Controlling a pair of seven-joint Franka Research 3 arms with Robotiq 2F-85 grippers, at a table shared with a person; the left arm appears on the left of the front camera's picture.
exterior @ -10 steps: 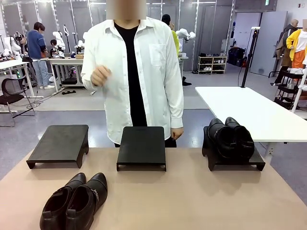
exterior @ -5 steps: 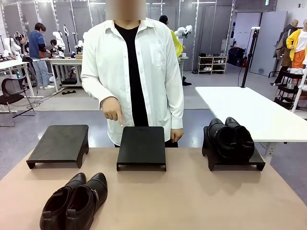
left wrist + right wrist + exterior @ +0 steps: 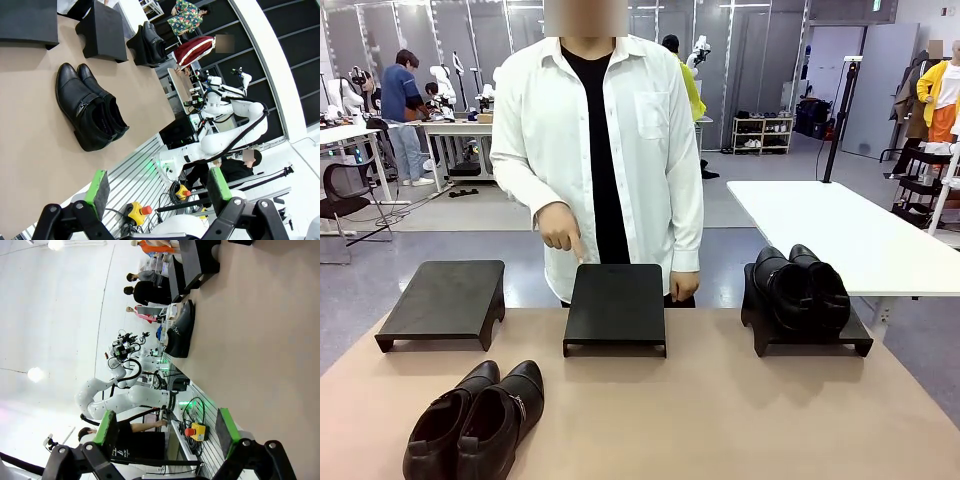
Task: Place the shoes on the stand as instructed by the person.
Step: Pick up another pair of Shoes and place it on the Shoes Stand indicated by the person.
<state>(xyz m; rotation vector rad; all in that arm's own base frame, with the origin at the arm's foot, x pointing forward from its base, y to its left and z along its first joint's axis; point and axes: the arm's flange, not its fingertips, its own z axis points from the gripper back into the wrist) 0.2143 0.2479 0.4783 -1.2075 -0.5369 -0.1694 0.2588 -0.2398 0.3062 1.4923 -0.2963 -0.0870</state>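
Observation:
One pair of glossy black shoes (image 3: 478, 422) lies on the tan table near its front left. The other pair of shoes (image 3: 800, 288) rests on the right stand (image 3: 840, 338). The left stand (image 3: 442, 300) and the middle stand (image 3: 615, 305) are bare. The person (image 3: 605, 150) stands behind the table, one hand (image 3: 560, 228) pointing a finger down at the middle stand's back edge. My left gripper (image 3: 158, 185) hangs open off the table's near edge, with the loose shoes (image 3: 90, 111) ahead of it. My right gripper (image 3: 165, 427) is open too, and the loose shoes (image 3: 180, 332) lie far ahead of it.
The person's other hand (image 3: 686, 285) hangs by the middle stand's far right corner. A white table (image 3: 840, 235) stands behind on the right. In the right wrist view a stand (image 3: 197, 260) sits on the table beyond the shoes.
The person's raised hand has dropped from chest height and now points at the middle stand. Shoes, stands and both grippers have not moved.

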